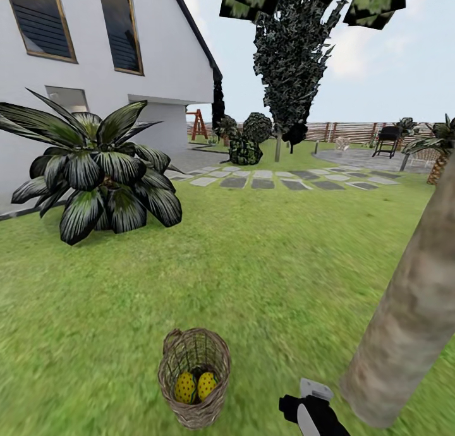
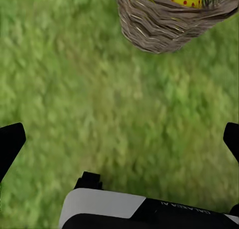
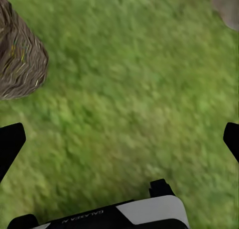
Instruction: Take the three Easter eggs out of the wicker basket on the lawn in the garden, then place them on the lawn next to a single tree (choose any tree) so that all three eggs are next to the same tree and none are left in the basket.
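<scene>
While both my claws hang spread and empty over the grass, the step in hand, as I judge it, is the first reach into the wicker basket, which stands on the lawn just ahead of me with no egg yet out. My left gripper has its dark fingertips set wide at the edges of its wrist view, the basket's woven wall just beyond them; my right gripper is equally splayed, grass between its tips, the basket's side at one edge and a patch of trunk at a far corner. The head view shows my right arm low between basket and trunk. Two Easter eggs show side by side in the basket's bottom, yellow with red dots; a third I cannot make out. To do this well I would come down from above, clear of the rim and the thin handle, close on one egg across its narrow middle and lift straight up so the light basket does not tip. The tree leans up close on my right, so the carry looks short. Farther off stand a broad-leaved palm, the stepping stones, the white house and the fence. The only writing is small print on each wrist housing, which I take to read GALAXEA.
</scene>
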Tool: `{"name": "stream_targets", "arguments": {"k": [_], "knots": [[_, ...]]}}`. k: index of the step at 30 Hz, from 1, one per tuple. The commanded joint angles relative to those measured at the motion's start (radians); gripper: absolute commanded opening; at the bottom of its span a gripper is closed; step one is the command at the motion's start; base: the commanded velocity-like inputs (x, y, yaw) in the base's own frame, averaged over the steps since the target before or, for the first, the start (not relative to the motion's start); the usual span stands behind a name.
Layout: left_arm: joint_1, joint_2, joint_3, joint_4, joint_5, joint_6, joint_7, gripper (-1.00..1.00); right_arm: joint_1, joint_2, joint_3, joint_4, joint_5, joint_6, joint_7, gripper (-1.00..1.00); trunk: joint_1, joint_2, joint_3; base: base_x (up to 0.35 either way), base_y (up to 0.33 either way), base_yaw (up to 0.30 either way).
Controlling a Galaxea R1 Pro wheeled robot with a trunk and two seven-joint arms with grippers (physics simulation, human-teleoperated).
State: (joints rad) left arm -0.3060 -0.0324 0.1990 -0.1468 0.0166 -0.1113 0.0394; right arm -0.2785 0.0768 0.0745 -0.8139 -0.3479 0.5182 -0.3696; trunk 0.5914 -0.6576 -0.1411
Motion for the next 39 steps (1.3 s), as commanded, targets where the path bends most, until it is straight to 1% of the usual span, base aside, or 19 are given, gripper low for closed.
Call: {"name": "stream_targets", "arguments": {"k": [1,8,11,12,13,14,17,18,19,20,21,22,26,27,30,31,35,37,39], "knots": [[-0.001,-0.001,0.002,0.000,0.002,-0.003,0.003,1.00,-0.001,-0.001,0.003,-0.001,-0.010,0.002,-0.010,1.00,0.000,-0.001,-0.002,0.099,0.011,0.000],[-0.001,-0.002,0.001,-0.003,-0.004,0.012,0.003,1.00,-0.001,-0.003,0.002,0.001,-0.010,0.002,-0.011,1.00,0.000,-0.001,-0.002,0.212,0.004,0.000],[-0.002,-0.001,-0.001,-0.005,-0.007,0.035,0.014,1.00,0.000,-0.003,0.002,0.001,-0.009,0.002,-0.011,1.00,0.000,-0.001,-0.002,0.182,0.001,0.000],[-0.002,-0.001,-0.001,-0.007,-0.007,0.049,0.018,1.00,0.000,-0.003,0.002,0.001,-0.009,0.002,-0.011,1.00,0.000,-0.001,-0.002,0.116,0.001,0.000],[-0.002,-0.001,-0.002,-0.020,-0.007,0.086,0.025,1.00,0.000,-0.007,0.003,0.001,-0.009,0.002,-0.011,1.00,0.000,-0.001,-0.002,0.074,0.000,0.000],[-0.002,0.000,-0.002,-0.032,-0.007,0.107,0.027,1.00,0.000,-0.010,0.003,0.001,-0.009,0.002,-0.011,1.00,0.000,-0.001,-0.002,0.059,0.000,0.000],[-0.002,0.002,-0.002,-0.117,-0.007,0.182,0.032,1.00,0.000,-0.017,0.003,0.001,-0.009,0.002,-0.011,1.00,0.000,-0.001,-0.002,0.039,0.000,0.000],[-0.002,0.007,-0.002,-0.212,-0.006,0.253,0.034,1.00,0.000,-0.020,0.002,0.002,-0.010,0.002,-0.011,1.00,0.000,-0.001,-0.002,0.019,0.000,0.000],[-0.001,0.012,-0.001,-0.271,-0.005,0.298,0.035,1.00,0.000,-0.021,0.002,0.002,-0.010,0.002,-0.011,1.00,0.000,-0.001,-0.002,0.016,0.000,0.000],[0.001,0.029,0.000,-0.404,-0.006,0.394,0.036,1.00,0.000,-0.023,0.002,0.002,-0.010,0.002,-0.011,1.00,0.000,-0.001,-0.002,0.010,0.000,0.000],[0.002,0.039,0.001,-0.473,-0.005,0.444,0.036,1.00,0.000,-0.024,0.002,0.002,-0.010,0.002,-0.011,1.00,0.000,-0.001,-0.002,0.008,0.000,0.000],[0.016,0.058,0.001,-0.611,-0.003,0.543,0.036,1.00,0.000,-0.025,0.002,0.002,-0.010,0.002,-0.010,1.00,0.000,-0.001,-0.002,0.005,0.000,0.000],[0.050,0.079,0.002,-0.861,-0.001,0.748,0.034,1.00,0.000,-0.026,0.002,0.002,-0.010,0.002,-0.010,1.00,0.000,-0.001,-0.002,0.003,0.000,0.000],[0.059,0.084,0.002,-0.964,0.000,0.848,0.033,1.00,0.000,-0.026,0.002,0.002,-0.010,0.002,-0.011,1.00,0.000,-0.001,-0.002,0.001,0.000,0.000],[0.066,0.086,0.001,-1.070,-0.003,0.973,0.033,1.00,0.000,-0.026,0.002,0.002,-0.010,0.002,-0.011,1.00,0.000,-0.001,-0.002,0.012,0.000,0.000],[0.067,0.086,0.000,-1.108,-0.005,1.032,0.033,1.00,0.000,-0.026,0.002,0.002,-0.010,0.002,-0.010,1.00,0.000,-0.001,-0.002,0.103,0.000,0.000],[0.051,0.085,-0.002,-1.134,-0.007,1.096,0.033,1.00,-0.001,-0.026,0.002,0.002,-0.010,0.002,-0.010,1.00,0.000,-0.001,-0.002,0.194,0.000,0.000],[0.025,0.082,-0.005,-1.127,-0.008,1.122,0.032,1.00,0.000,-0.026,0.002,0.002,-0.010,0.002,-0.010,1.00,0.000,-0.001,-0.002,0.265,0.000,-0.004],[0.010,0.078,-0.011,-1.113,-0.009,1.134,0.031,1.00,0.000,-0.026,0.002,0.002,-0.010,0.002,-0.010,1.00,0.000,-0.001,-0.001,0.270,0.000,-0.047]]}}
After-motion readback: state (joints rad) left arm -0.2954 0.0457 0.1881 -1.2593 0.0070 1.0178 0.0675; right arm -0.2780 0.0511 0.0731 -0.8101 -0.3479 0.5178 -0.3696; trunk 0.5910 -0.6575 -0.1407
